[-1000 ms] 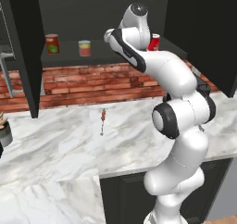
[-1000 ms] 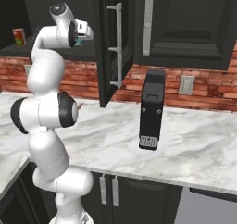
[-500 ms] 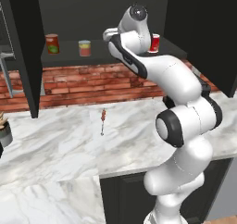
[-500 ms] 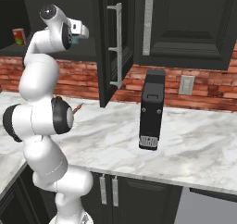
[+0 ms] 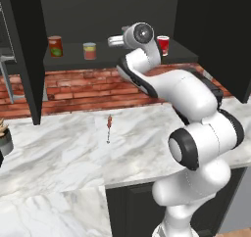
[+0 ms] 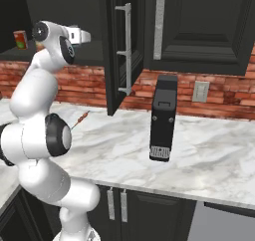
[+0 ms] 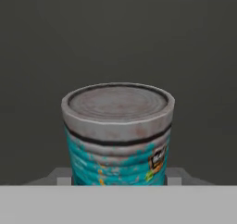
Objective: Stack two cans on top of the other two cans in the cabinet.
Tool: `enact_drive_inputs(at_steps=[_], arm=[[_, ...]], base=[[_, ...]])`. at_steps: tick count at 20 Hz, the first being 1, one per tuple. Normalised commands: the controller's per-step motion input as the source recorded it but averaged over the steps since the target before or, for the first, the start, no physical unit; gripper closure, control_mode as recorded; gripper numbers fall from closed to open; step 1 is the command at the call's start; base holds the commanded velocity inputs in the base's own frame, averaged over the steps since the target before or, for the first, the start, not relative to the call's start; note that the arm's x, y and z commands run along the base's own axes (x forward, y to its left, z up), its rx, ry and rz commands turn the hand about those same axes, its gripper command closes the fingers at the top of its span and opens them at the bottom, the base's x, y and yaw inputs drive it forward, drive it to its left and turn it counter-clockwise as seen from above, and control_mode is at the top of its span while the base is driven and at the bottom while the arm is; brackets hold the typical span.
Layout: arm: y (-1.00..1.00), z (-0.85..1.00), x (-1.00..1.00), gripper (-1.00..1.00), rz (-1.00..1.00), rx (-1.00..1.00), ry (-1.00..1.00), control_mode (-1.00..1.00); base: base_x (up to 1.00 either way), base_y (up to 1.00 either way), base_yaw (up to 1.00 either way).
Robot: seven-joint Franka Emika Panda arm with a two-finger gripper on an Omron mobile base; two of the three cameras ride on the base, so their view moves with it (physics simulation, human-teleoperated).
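A teal-blue can (image 7: 118, 135) with a grey top stands upright right in front of the hand camera, between the jaws of my gripper (image 5: 112, 41), which is shut on it. The hand hovers in front of the cabinet (image 5: 24, 59) at shelf height. On the shelf stand a dark red can with a green label (image 5: 55, 46) at the left, a salmon-pink can (image 5: 89, 50) just left of the hand, and a bright red can (image 5: 163, 45) to its right. From the right side, the gripper (image 6: 82, 36) points into the cabinet, with the dark red can (image 6: 20, 39) beyond it.
The cabinet's open door (image 6: 117, 51) with a long handle sticks out to the right of the arm. A small red-handled tool (image 5: 109, 126) lies on the marble counter (image 5: 59, 153). A tall black appliance (image 6: 163, 118) stands on the counter, and a potted plant (image 5: 4, 140) at the far left.
The arm's elbow and lower links have swung out to the right in the left base view. The hand has stayed in front of the shelf, still shut on the teal can.
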Motion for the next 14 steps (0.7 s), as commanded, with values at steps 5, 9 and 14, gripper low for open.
enact_drive_inputs(at_steps=[5,9,14], arm=[[0.00,0.27,-0.08,1.00,-0.01,-0.03,-0.08,-1.00],[0.00,0.35,-0.04,1.00,-0.04,0.00,-0.03,-1.00],[-0.04,0.36,-0.13,1.00,-0.07,0.00,0.00,-1.00]], base=[[0.00,0.00,0.00],[0.00,0.00,0.00],[0.00,0.00,0.00]])
